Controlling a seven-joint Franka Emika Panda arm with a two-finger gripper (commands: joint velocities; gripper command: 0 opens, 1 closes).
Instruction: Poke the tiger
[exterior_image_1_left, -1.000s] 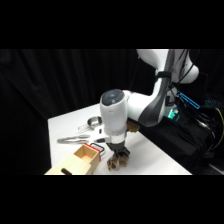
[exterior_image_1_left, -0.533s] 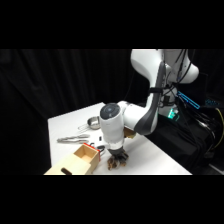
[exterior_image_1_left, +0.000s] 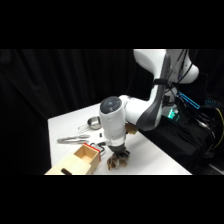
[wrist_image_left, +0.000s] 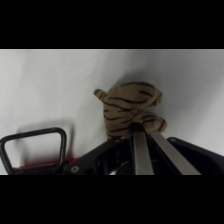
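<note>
The tiger (wrist_image_left: 129, 106) is a small tan plush with dark stripes, lying on the white table (wrist_image_left: 55, 85) in the middle of the wrist view. My gripper (wrist_image_left: 137, 131) is shut, with nothing held, and its fingertips press against the tiger's near side. In the side view the gripper (exterior_image_1_left: 118, 151) comes straight down onto the tiger (exterior_image_1_left: 116, 161), which shows as a mottled brown lump near the table's front edge, partly hidden under the gripper.
A light wooden box (exterior_image_1_left: 83, 160) with a red and black part stands just left of the tiger. Metal tongs (exterior_image_1_left: 74, 139) and a metal cup (exterior_image_1_left: 93, 122) lie further back. A black frame (wrist_image_left: 34, 148) fills the wrist view's lower left.
The arm has barely moved; the gripper was already down at the tiger. The box, tongs and cup have not moved.
</note>
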